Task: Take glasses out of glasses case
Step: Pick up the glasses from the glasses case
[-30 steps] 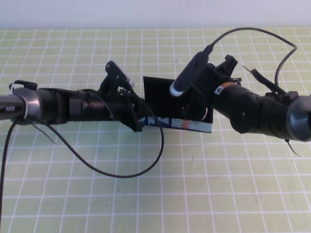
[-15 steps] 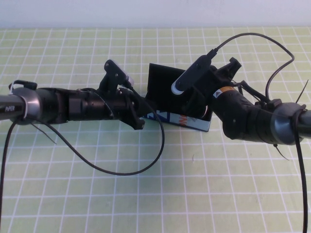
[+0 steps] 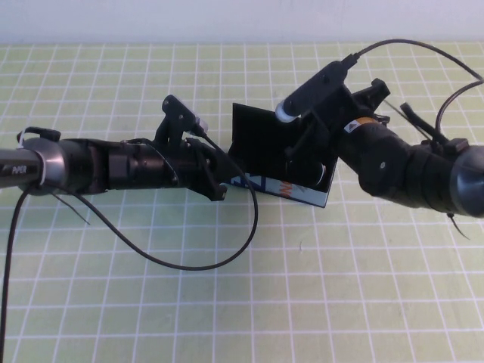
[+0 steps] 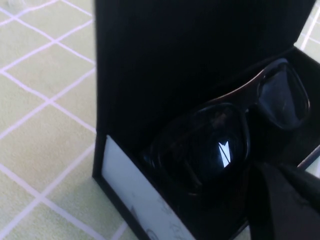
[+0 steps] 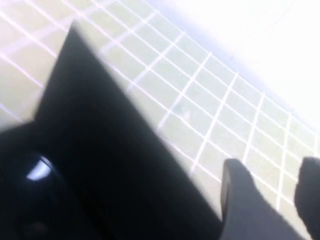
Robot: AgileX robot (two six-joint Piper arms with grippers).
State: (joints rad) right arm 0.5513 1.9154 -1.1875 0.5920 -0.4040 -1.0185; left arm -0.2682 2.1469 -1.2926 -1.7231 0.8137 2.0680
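High view: right gripper [image 3: 305,162] angles down over glasses case [image 3: 255,136], fingers [image 5: 241,200] parted; left gripper [image 3: 218,181] beside it.

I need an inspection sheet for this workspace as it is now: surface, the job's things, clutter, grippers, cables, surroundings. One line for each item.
Surface: table under a light green cloth with a white grid.
Job's things: glasses case sits mid-table with its lid raised; the glasses lie inside it, not yet taken out.
Clutter: nothing seen.
Grippers: left gripper is at the case's left end; whether it is touching the case cannot be told. Right gripper reaches over the open case from the right; its fingers stand apart beside the lid, holding nothing.
Cables: one black cable loops on the table by the left arm; another arcs above the right arm.
Surroundings: pale wall behind the table.
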